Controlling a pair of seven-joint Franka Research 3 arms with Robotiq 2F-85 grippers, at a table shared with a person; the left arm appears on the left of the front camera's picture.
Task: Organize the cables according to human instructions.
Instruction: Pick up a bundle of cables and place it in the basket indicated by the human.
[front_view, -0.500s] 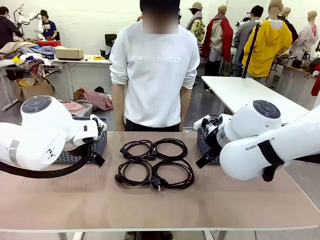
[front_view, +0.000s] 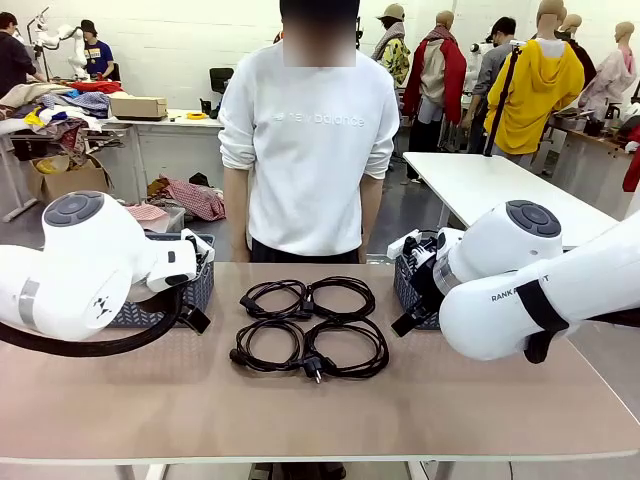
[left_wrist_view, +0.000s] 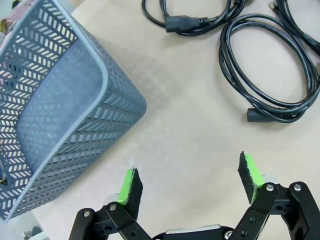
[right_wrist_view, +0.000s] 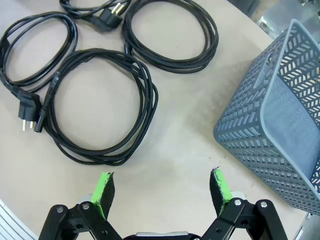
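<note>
Cables (front_view: 306, 300) unmoved; wrist views show left hand (left_wrist_view: 189, 172), right hand (right_wrist_view: 161, 182) agape.

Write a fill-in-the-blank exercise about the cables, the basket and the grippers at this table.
1. ____ coiled black cables lie mid-table.
2. The left gripper hovers beside a grey perforated ____.
3. The right gripper stands ____, holding nothing.
Missing words: four; basket; open.

A grey slotted basket (front_view: 197, 292) stands at the counter's (front_view: 300, 420) left side, a second basket (front_view: 404, 284) at its right; a person (front_view: 310, 150) in white stands behind.
</note>
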